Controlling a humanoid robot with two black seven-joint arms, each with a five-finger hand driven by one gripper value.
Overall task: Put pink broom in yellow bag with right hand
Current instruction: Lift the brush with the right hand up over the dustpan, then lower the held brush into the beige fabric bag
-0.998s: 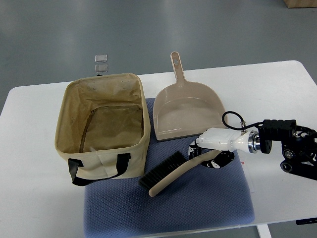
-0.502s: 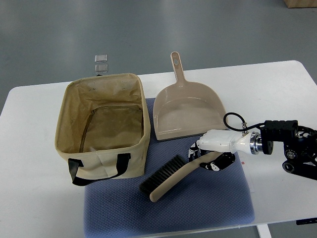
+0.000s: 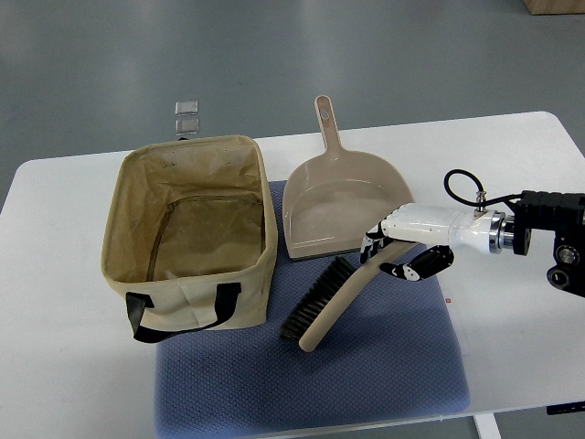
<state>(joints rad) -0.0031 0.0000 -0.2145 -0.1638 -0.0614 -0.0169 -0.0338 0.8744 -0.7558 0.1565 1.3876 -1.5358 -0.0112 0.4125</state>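
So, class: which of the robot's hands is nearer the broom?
The right hand: its fingers are closed around the handle end of the broom, over the blue mat. The left hand is not in view.

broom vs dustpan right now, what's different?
The broom is gripped at its handle by the right hand and slants across the blue mat; the dustpan lies untouched, handle pointing away from the robot. The broom is a narrow stick with dark bristles; the dustpan is a broad scoop. Both are the same beige-pink.
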